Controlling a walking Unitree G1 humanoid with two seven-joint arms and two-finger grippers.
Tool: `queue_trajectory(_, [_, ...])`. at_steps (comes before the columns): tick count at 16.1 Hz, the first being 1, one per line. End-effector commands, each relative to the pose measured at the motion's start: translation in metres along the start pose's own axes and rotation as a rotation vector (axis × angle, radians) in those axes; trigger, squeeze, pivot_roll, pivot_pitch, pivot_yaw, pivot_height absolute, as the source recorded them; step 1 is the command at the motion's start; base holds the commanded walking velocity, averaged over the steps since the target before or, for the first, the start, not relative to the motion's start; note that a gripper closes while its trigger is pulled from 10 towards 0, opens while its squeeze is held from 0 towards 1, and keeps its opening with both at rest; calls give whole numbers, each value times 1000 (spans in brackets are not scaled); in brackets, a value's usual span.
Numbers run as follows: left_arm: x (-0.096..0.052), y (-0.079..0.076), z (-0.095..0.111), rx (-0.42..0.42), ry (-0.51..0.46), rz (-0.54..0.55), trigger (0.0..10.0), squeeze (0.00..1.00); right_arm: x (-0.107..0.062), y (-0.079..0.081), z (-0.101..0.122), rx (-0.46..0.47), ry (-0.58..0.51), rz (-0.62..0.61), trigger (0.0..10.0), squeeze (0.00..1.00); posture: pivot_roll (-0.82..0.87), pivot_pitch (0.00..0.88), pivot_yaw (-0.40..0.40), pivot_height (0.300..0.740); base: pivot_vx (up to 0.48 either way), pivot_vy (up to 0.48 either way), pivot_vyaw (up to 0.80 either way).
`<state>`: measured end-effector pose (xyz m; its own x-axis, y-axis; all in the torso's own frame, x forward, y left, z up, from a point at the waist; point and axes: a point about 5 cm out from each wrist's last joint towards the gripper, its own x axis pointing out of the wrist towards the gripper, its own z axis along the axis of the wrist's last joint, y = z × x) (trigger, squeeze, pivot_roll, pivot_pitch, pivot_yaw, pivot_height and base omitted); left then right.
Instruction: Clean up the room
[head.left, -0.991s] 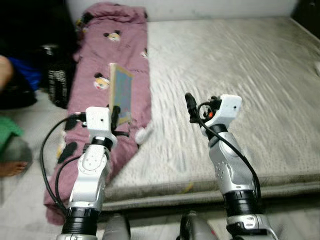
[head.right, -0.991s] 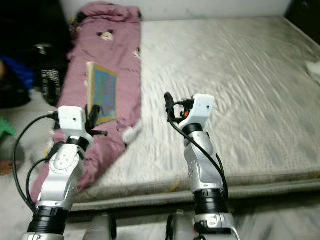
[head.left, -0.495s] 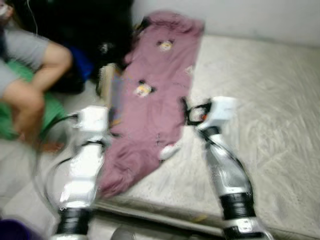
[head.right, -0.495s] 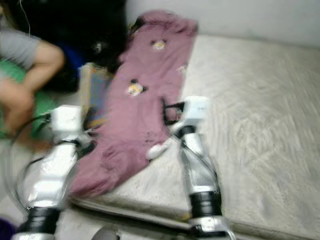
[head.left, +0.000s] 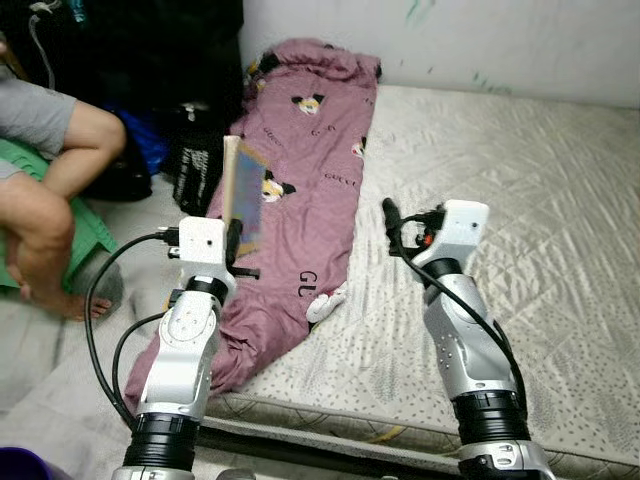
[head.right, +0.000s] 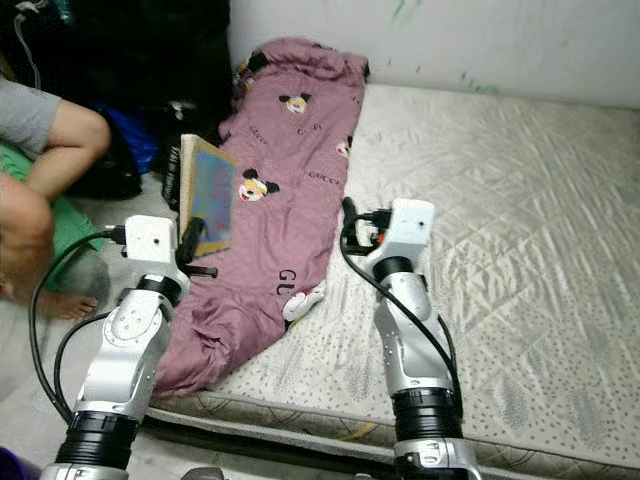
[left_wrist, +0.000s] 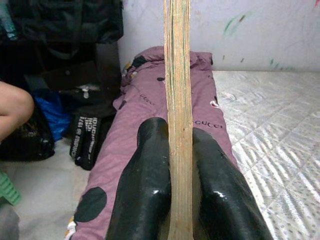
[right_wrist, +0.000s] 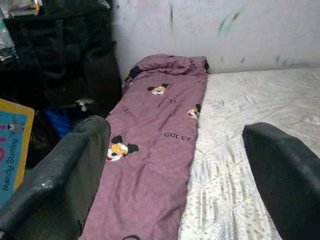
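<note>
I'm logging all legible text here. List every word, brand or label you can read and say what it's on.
"GUCCI": printed repeatedly on the mauve blanket lying along the mattress edge.
"Mandy Stanley": on the cover of the book held upright in the left end effector.
White lettering on the black bag on the floor: too small to read.

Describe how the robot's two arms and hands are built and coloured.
Both arms are silver metal segments with black ribbed collars near the base. Each wrist carries a white boxy housing, with black cables looping alongside. The left hand and right hand each have two long, glossy black fingers.
</note>
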<state>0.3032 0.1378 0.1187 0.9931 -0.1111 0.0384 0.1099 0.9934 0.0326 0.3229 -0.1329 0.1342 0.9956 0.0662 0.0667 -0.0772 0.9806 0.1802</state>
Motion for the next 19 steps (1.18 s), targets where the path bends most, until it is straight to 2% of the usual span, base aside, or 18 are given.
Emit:
queue_trajectory(1, [2, -5, 7, -5, -33, -21, 10000, 0, 2, 1, -1, -5, 20, -13, 10000, 0, 49, 0, 6, 740, 0, 0, 0])
queue_trajectory(4, [2, -12, 7, -16, -32, -43, 10000, 0, 2, 3, 0, -12, 20, -6, 10000, 0, 45, 0, -2, 740, 0, 0, -671])
queue_trajectory(9, [1, -12, 5, -19, -23, -41, 10000, 0, 4, 2, 1, -22, 22, 4, 10000, 0, 45, 0, -4, 740, 0, 0, 0])
queue_trajectory(14, [2, -12, 4, -14, -17, -41, 10000, 0, 5, 3, 0, -19, 25, 8, 10000, 0, 48, 0, -4, 740, 0, -50, -615])
queue_trajectory(19, [1, -15, 1, -20, -8, -47, 10000, 0, 6, 1, 0, -44, 24, -2, 10000, 0, 46, 0, -2, 740, 0, 0, 0])
